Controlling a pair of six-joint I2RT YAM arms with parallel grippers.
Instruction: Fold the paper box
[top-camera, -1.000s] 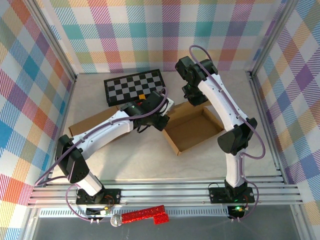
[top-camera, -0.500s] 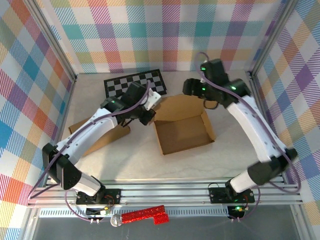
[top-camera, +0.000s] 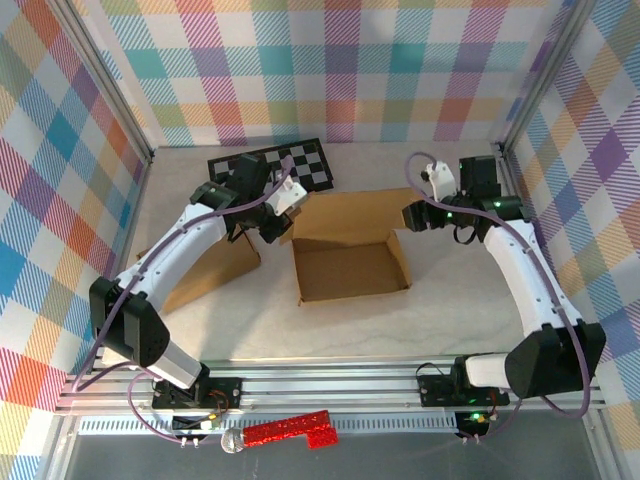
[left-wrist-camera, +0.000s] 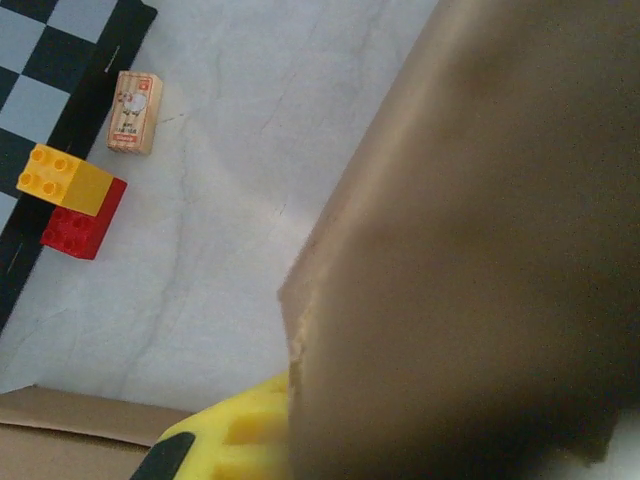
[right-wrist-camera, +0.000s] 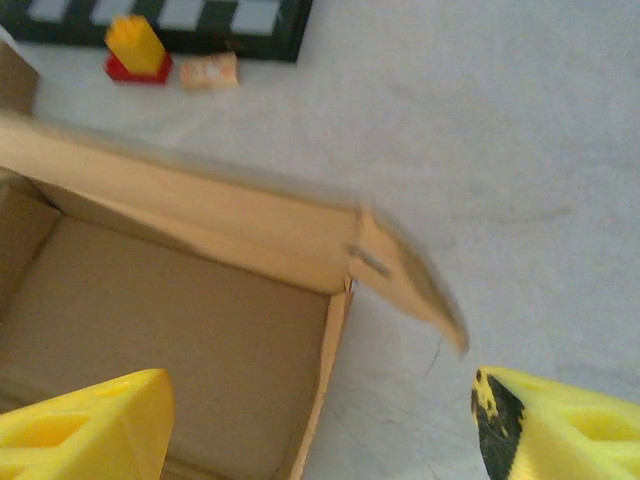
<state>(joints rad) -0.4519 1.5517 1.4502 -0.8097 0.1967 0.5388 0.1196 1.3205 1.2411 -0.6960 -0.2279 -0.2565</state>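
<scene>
- Two tools flank the paper box (top-camera: 350, 268), which sits open at mid-frame on the desk (top-camera: 450, 320) in the top view.
- Left tool (top-camera: 273, 220) is closed, seemingly pinching the box's upper-left wall; a hard pull could tear or crease the card.
- Right tool (right-wrist-camera: 320, 420) gapes wide and holds nothing, beside the right corner flap (right-wrist-camera: 410, 275). Closing off-line could crush that flap or shove the box.

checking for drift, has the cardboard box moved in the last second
Yes: the cardboard box has slid left and turned, now sitting more directly below the checkerboard mat.
</scene>
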